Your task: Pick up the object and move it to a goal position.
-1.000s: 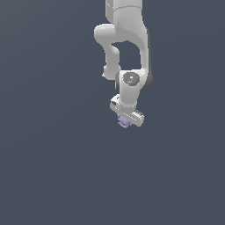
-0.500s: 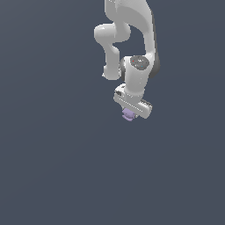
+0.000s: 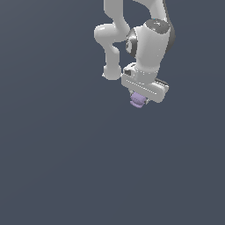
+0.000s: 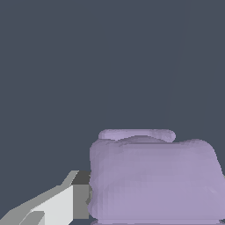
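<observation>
The object (image 3: 138,100) is a small lavender, lumpy blob hanging just under the white hand of the arm in the exterior view. My gripper (image 3: 139,99) is shut on it, and the hand's wide body hides most of the fingers there. In the wrist view the object (image 4: 154,178) fills much of the picture as a ridged purple mass, with one white and grey finger (image 4: 72,200) pressed against its side. The other finger is hidden behind the blob.
The white arm (image 3: 145,39) bends down from the top of the exterior view. Around and below it lies only a plain dark grey-blue surface (image 3: 66,167).
The arm has carried the object upward and toward the exterior view's right over the last second. The hand has turned slightly while keeping its hold.
</observation>
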`<state>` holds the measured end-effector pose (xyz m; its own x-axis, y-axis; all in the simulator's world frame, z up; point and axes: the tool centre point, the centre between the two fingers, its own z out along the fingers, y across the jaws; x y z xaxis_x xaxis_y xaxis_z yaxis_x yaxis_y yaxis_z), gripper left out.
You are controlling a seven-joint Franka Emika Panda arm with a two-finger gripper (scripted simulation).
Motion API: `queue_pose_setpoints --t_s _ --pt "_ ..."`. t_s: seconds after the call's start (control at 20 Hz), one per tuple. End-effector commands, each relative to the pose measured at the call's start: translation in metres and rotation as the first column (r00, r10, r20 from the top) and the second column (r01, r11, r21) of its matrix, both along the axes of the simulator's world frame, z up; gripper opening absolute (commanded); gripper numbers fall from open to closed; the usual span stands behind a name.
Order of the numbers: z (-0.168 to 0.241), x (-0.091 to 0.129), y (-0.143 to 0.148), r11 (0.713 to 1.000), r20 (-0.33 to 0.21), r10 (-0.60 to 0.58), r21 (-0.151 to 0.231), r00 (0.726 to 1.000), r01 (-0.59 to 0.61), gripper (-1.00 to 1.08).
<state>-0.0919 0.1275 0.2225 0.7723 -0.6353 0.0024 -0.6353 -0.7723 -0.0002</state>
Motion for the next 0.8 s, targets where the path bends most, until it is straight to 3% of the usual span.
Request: queue_pose_setpoints --t_s 0.0,0.75 --pt "0.026 -0.002 0.008 1.000 -0.001 0.000 -0.001 1.000 0.000 -1.00" --pt "0.176 -0.009 0.057 1.000 -0.001 0.000 0.000 1.000 0.000 -1.00"
